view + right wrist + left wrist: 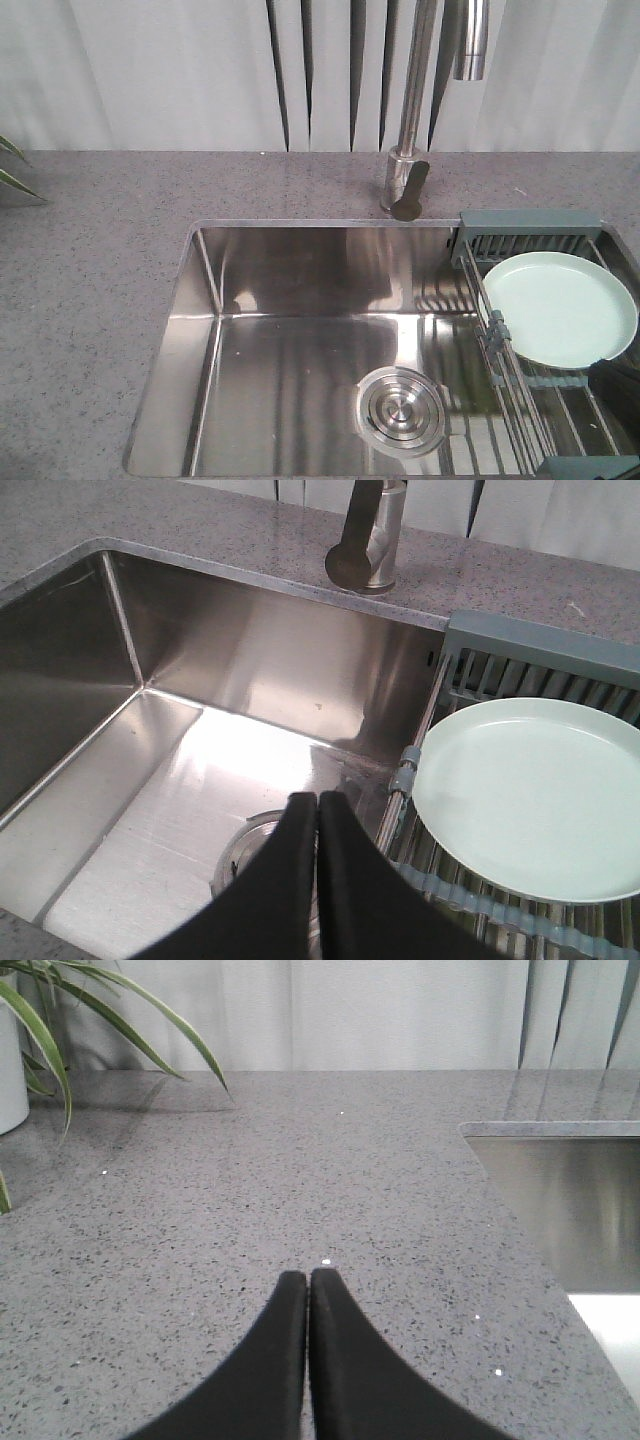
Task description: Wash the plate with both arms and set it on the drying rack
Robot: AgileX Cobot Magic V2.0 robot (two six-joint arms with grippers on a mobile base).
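Currently: plate (558, 308) lies flat on rack (528, 222) at sink (300, 340) right side. Right gripper (317, 798) pressed together, empty, above drain (400, 411); left gripper (307, 1275) likewise, over counter (300, 1180). Risk: closed tips nudging plate off wires. Rack's near end cropped; arms unseen.

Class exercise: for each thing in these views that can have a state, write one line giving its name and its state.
Plate: lying flat on the drying rack.
Left gripper: shut, empty, above the countertop.
Right gripper: shut, empty, above the sink.
Faucet: no water running.
Drain: plug seated.
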